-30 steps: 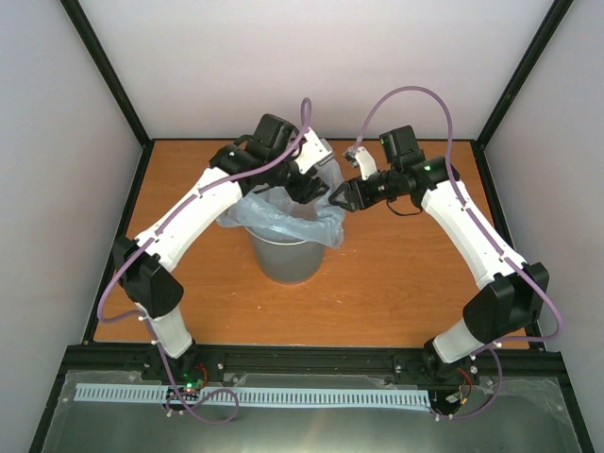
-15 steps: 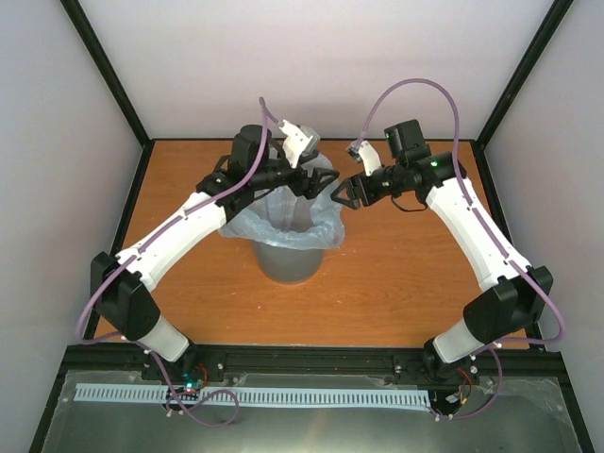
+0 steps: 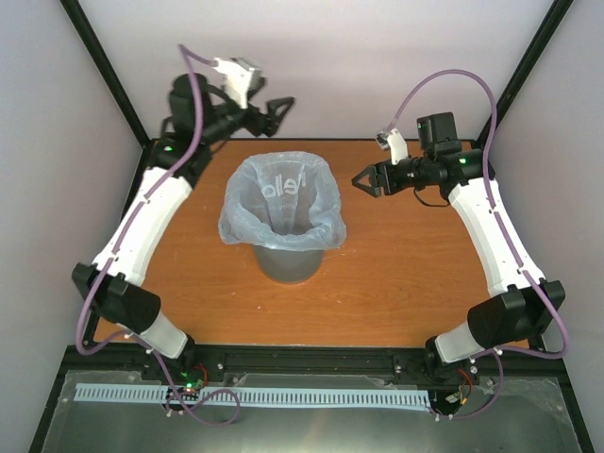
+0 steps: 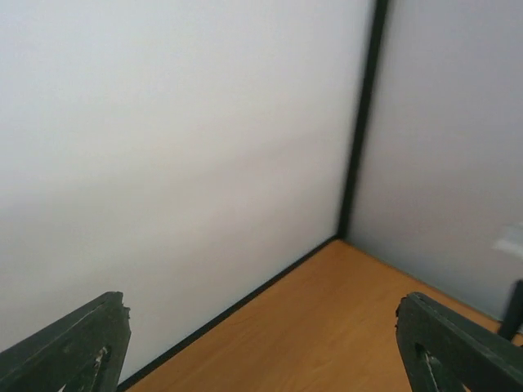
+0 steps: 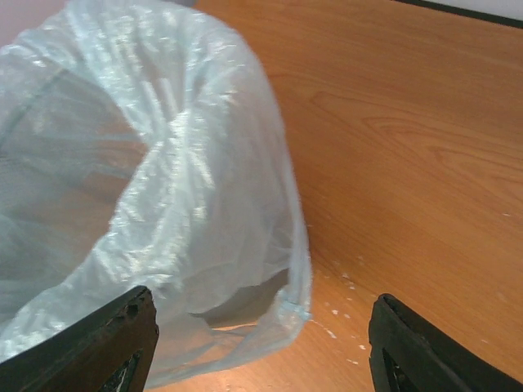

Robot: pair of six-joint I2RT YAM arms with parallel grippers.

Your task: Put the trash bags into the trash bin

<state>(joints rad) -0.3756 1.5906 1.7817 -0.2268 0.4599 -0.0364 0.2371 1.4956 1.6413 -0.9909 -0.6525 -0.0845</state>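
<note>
Two grippers flank one lined bin, and neither holds anything. At the upper left of the overhead view the left gripper (image 3: 279, 111) is raised high near the back wall (image 3: 359, 66). Its jaws are spread wide and empty, and its wrist camera sees only wall and a corner of the table (image 3: 406, 274). From it the trash bin (image 3: 288, 262) lies down and to the right, well apart.

At the centre of the frame the bin stands upright on the table, long axis vertical and mouth facing up. A translucent pale-blue trash bag (image 3: 280, 203) sits inside it as a liner. The bag's mouth is open and folded outward over the rim, so a loose skirt hangs down the upper part of the grey wall. Pale lettering shows on the bag's far inner side. Nothing else can be seen inside, and no other loose bag shows on the table.

At the right of centre the right gripper (image 3: 359, 183) points left toward the bin at about rim height, near the skirt but not touching it. Its jaws are also parted and empty. In its wrist view the two fingers (image 5: 122, 331) stand wide at the bottom corners, with the draped edge of the bag between and beyond them.

The right arm is clearly the nearer one. Judging by the seated bag, the placing looks done, and any tidying of the skirt would fall to the right arm, reaching left.
</note>
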